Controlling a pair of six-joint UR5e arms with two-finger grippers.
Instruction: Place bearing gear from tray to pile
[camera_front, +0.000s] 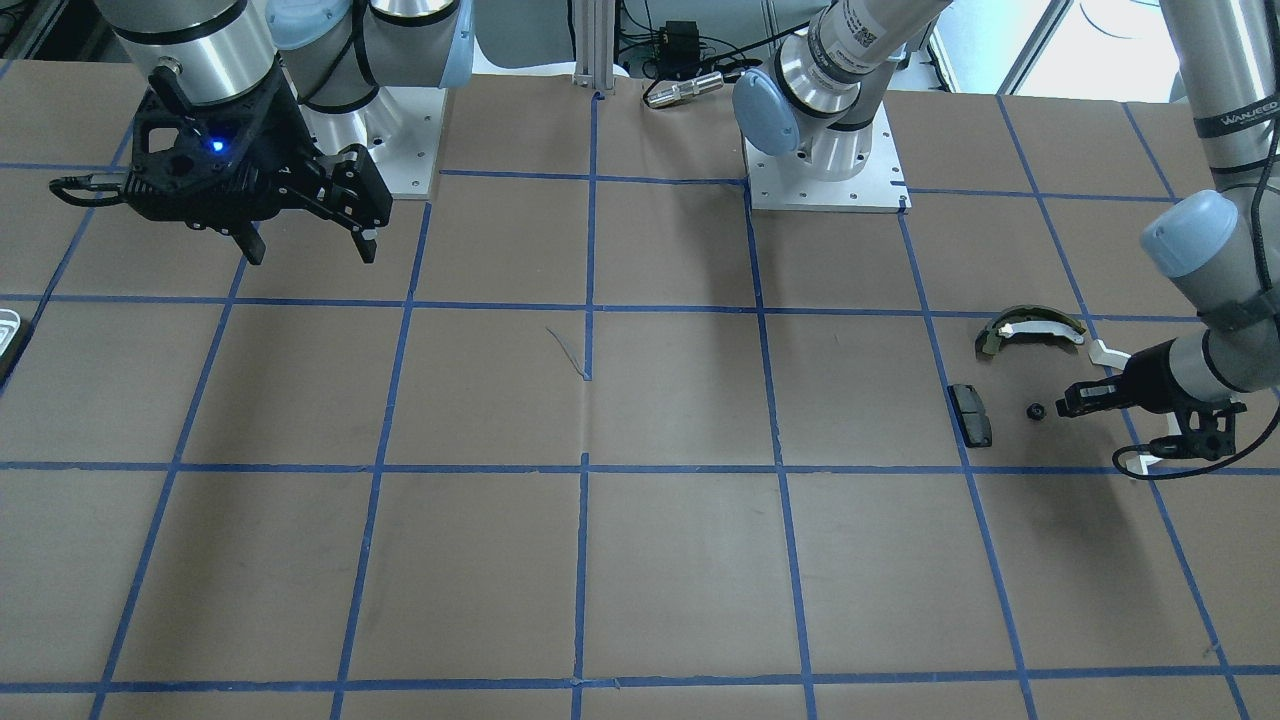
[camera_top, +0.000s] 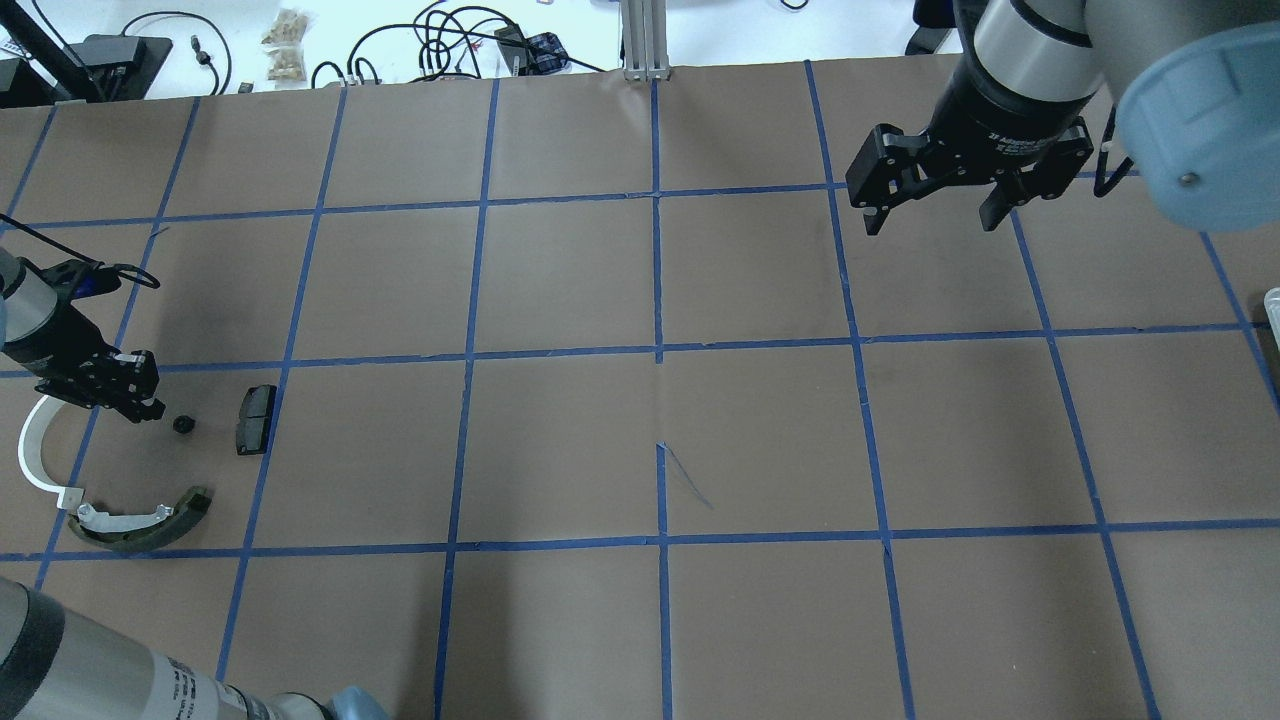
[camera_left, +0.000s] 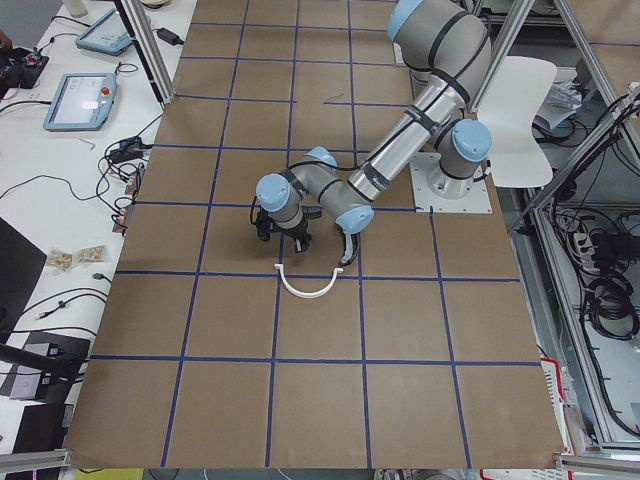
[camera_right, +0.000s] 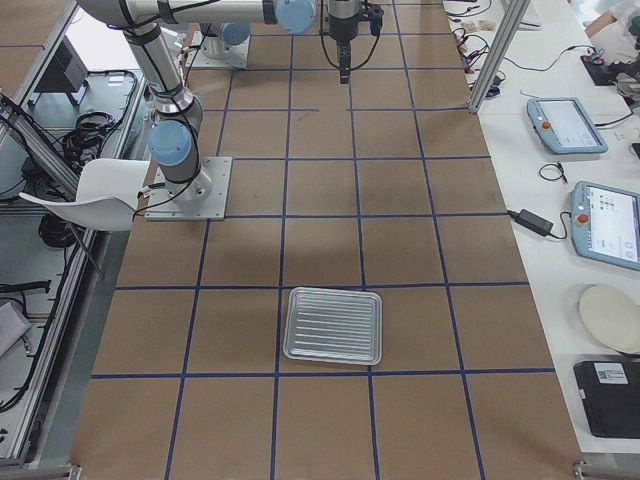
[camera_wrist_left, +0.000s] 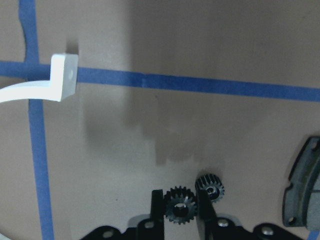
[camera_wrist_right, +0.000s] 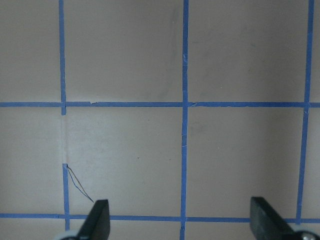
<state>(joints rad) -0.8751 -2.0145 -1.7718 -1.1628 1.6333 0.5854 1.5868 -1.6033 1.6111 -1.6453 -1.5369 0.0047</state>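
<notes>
Left pincer (camera_wrist_left: 180, 197) low at pile, pinching bearing gear (camera_wrist_left: 178, 206) between fingertips. Contact with desk (camera_top: 640, 620) unclear. Second gear (camera_wrist_left: 210, 187) just beside right fingertip. Black pad (camera_top: 255, 418) near, white half-ring (camera_top: 30, 450) and olive shoe (camera_top: 140, 525) close by. Tray (camera_right: 334, 293) well apart, at far end of desk. Right pincer (camera_top: 930, 215) spread, empty, hovering. Advice: lower until gear rests, spread slowly, lift straight up. Avoid nudging neighbouring gear, as round and likely to roll.
</notes>
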